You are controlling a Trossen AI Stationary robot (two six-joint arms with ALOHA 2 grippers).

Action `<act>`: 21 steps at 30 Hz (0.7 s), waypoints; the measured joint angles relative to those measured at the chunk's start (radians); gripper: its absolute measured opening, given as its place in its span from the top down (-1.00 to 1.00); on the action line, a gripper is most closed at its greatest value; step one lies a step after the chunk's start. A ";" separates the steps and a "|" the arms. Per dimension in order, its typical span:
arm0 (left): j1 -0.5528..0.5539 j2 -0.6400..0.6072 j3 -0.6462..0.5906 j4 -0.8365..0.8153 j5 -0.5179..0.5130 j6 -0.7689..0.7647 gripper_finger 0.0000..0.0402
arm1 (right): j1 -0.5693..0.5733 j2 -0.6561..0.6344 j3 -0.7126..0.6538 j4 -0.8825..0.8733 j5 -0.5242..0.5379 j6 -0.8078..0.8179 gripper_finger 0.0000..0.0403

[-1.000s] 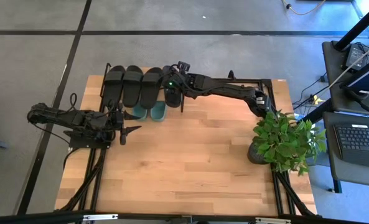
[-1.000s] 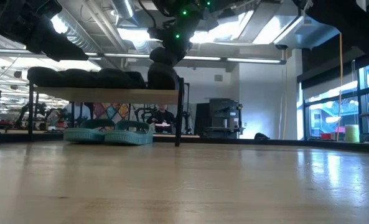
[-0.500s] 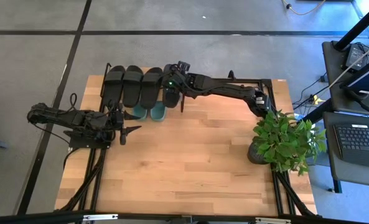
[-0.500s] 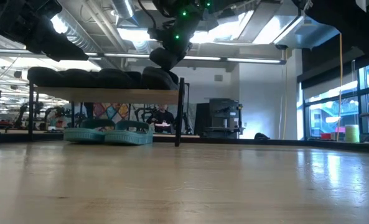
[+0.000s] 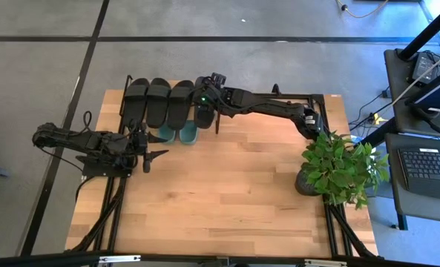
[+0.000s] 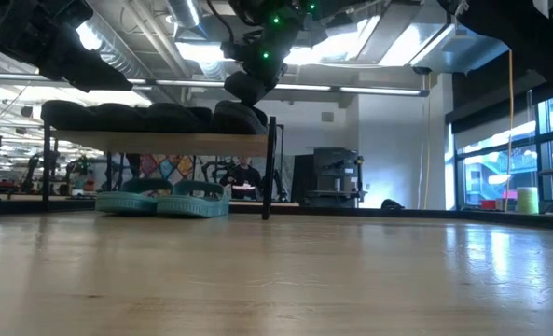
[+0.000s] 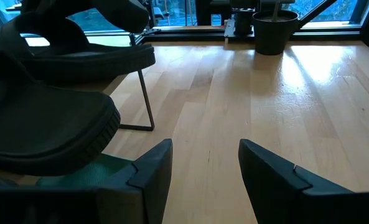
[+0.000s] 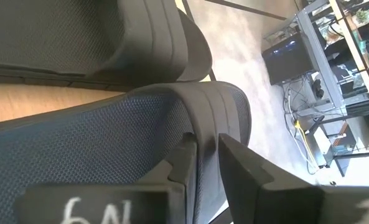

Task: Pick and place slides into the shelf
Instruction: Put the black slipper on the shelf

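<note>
The fourth black slide (image 5: 204,111) is seen on the shelf (image 5: 134,81) top, at its right end. Its strap (image 8: 203,118) is pinched between the right claw (image 8: 206,149) fingers. The left claw (image 5: 154,156) is held released over the worktop (image 5: 227,193).

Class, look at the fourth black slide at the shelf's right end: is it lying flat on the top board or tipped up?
Flat: the low view shows the fourth black slide level with its neighbours on the shelf top board.
</note>
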 joint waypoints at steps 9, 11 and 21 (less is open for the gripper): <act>0.000 0.000 0.000 0.000 0.000 0.000 0.12 | 0.000 0.000 0.000 0.001 -0.001 0.024 0.65; 0.000 0.000 0.000 0.000 0.000 0.000 0.12 | 0.000 0.000 0.000 0.001 -0.001 0.022 0.65; 0.000 0.000 0.000 0.000 0.000 0.000 0.12 | 0.001 0.000 0.000 0.002 -0.002 0.011 0.36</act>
